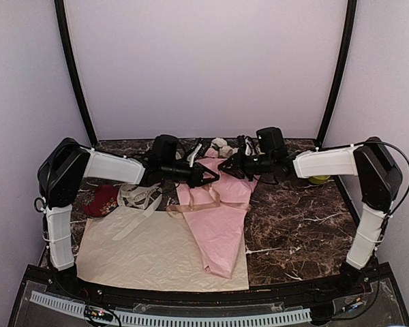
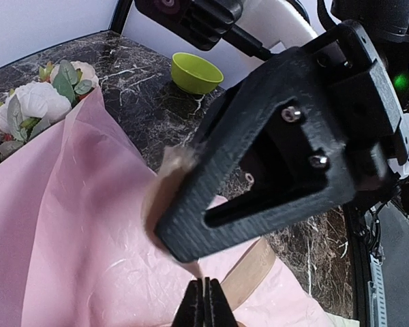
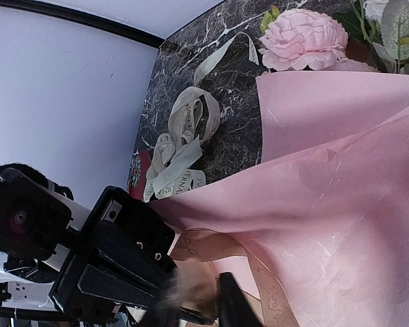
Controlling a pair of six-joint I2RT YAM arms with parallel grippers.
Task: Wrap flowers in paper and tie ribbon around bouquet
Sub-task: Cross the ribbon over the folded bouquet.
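Observation:
The bouquet (image 1: 217, 225) lies in the middle of the table as a pink paper (image 3: 341, 177) cone, with the flowers (image 1: 220, 144) at its far wide end. The tan ribbon (image 1: 206, 204) crosses the cone. Both grippers meet above the upper part of the cone. My left gripper (image 2: 206, 303) is shut on a thin end of the ribbon (image 2: 249, 276). My right gripper (image 3: 198, 300) has its jaws a little apart, with a blurred loop of ribbon (image 3: 201, 283) between them. One right finger (image 2: 259, 177) fills the left wrist view.
A pale cream sheet (image 1: 143, 252) lies under and left of the cone. A cream-white ribbon tangle (image 1: 138, 196) and a red object (image 1: 101, 201) sit at the left. A green bowl (image 1: 320, 180) stands at the right edge.

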